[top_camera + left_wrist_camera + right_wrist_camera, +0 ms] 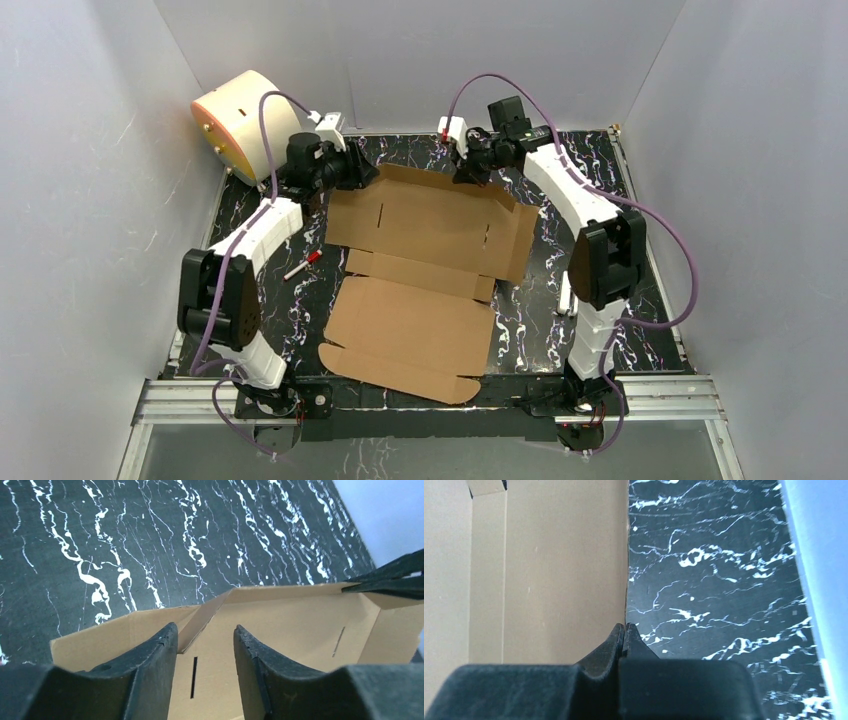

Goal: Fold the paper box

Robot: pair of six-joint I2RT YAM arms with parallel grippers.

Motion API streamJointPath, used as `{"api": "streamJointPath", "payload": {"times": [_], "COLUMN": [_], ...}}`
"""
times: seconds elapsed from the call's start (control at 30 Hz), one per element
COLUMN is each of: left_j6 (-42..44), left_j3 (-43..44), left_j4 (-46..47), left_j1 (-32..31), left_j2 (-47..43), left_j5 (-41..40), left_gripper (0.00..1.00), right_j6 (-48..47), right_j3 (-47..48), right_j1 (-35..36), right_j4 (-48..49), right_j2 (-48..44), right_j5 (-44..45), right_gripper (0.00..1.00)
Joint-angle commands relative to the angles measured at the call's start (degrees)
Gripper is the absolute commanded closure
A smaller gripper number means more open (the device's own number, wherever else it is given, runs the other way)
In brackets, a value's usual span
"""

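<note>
Fingers of the left gripper fill the bottom of its wrist view. They are parted partway and clamp nothing. A raised corner flap of the paper box stands in the gap, probably so they can close on it or push it inward. At the bottom centre of the right wrist view, the right gripper has its 2 tips pressed tight, and the cardboard's edge runs into their seam, apparently pinching the far wall upright. From above, the box lies mid-frame, its near half flat on the marbled table and its far half held up off it.
</note>
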Motion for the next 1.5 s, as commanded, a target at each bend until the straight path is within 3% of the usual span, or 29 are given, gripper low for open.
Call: {"api": "streamJointPath", "payload": {"times": [0.0,0.4,0.6,0.87,1.47], "left_j6": [-3.24,-4.54,-4.28,-3.98,-11.23], "left_j3": [2.99,1.64,-3.97,-10.33,-6.17], "left_j4": [-5.44,-21.28,-25.45,-30.48,-25.40], "left_j1": [-0.16,0.51,0.60,2.70,9.74], "left_j2": [-6.99,-18.52,-22.92,-29.65,-16.22], "left_j5": [-3.93,-9.98,-7.92,-14.04,-5.17], "left_gripper": [0.55,0.42,0.37,0.27,0.20], "right_j6": [-3.49,-8.49,-10.90,-16.41,-27.46], "right_j3": [-1.49,-14.21,-22.35,-26.80,-31.95], "right_j1": [1.81,8.82,10.62,11.48,11.75], "right_j4": [3.96,14.09,21.62,29.52,35.32], "right_j2": [-5.42,-15.23,-18.28,-17.99,-20.47], "right_j5": [6.26,19.10,18.37,20.88,19.50], "right_gripper": [1.00,1.00,1.00,1.00,1.00]}}
